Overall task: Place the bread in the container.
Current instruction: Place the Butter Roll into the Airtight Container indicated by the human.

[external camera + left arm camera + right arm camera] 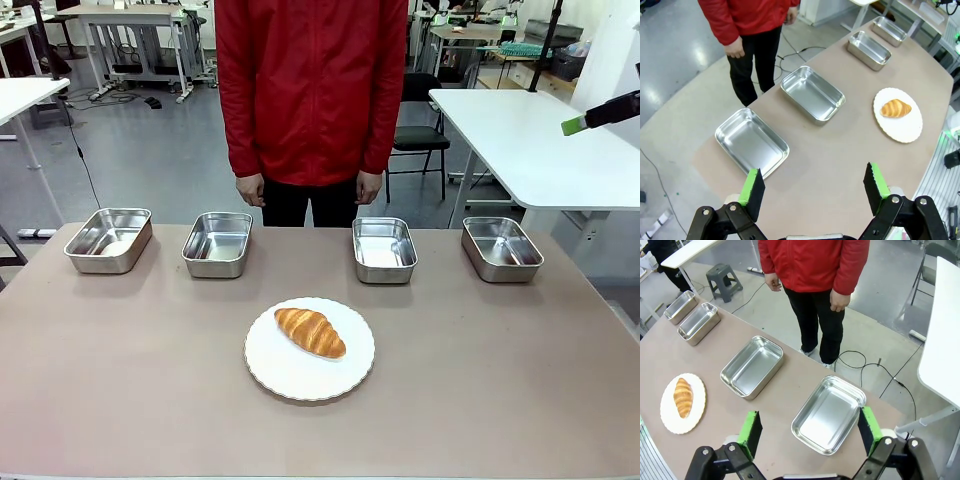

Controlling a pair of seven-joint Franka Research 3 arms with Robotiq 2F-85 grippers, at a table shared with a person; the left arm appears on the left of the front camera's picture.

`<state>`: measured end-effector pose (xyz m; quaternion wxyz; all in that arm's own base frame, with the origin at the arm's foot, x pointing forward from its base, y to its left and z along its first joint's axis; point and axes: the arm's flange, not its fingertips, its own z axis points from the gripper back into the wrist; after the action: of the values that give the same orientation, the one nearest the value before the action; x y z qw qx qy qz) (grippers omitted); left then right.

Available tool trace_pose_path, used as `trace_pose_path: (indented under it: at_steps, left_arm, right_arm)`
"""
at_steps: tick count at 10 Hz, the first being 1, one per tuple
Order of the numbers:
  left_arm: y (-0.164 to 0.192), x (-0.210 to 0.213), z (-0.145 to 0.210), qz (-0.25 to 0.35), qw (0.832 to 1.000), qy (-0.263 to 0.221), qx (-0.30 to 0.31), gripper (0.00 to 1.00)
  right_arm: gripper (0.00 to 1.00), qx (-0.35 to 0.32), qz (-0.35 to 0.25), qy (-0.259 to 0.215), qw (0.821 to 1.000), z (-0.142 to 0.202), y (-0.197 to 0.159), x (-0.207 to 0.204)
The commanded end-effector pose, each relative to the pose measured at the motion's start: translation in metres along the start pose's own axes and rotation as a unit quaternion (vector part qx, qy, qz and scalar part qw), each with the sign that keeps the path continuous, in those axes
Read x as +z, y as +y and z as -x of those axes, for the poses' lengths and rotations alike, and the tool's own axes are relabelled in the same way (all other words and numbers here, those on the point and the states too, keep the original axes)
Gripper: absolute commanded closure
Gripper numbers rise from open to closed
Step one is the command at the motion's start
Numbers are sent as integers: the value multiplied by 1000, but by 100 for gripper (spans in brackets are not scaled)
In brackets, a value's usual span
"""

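The bread (pixel 311 332), a golden-brown croissant, lies on a round white plate (pixel 300 380) at the table's middle front. Behind it, several look-alike steel pans stand in a row, each a possible container: far left (pixel 109 240), left of centre (pixel 218 243), right of centre (pixel 384 249), far right (pixel 501 248). My left gripper (pixel 814 187) hangs open and empty high over the table's left end, near the nearest pan (pixel 752 142), with the bread (pixel 895 108) farther off. My right gripper (pixel 810 432) is open and empty above the far-right pan (pixel 829 415); one fingertip (pixel 573 125) pokes in at the upper right.
A person in a red jacket stands at the far edge with both hands (pixel 250 189) down at their sides. A white table (pixel 530 140) and a black chair (pixel 415 140) stand behind on the right. The brown tabletop (pixel 500 380) is bare around the plate.
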<state>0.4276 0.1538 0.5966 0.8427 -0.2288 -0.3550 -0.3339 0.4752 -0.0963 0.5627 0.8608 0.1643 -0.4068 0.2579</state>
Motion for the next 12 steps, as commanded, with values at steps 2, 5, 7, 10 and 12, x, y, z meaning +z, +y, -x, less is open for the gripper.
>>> trace_pose_path:
  at_steps: [2,5,7,10,12]
  left_arm:
    - [-1,1,0,3,1000,-1,-9,0]
    - [-1,1,0,3,1000,-1,-9,0]
    - [-1,1,0,3,1000,-1,-9,0]
    - [-1,1,0,3,1000,-1,-9,0]
    - [-1,1,0,3,1000,-1,-9,0]
  right_arm:
    - [0,-1,-4,-5,1000,1,0,1]
    - [0,-1,-4,-5,1000,1,0,1]
    - [0,-1,-4,-5,1000,1,0,1]
    - [0,-1,-4,-5,1000,1,0,1]
    - [0,-1,-4,-5,1000,1,0,1]
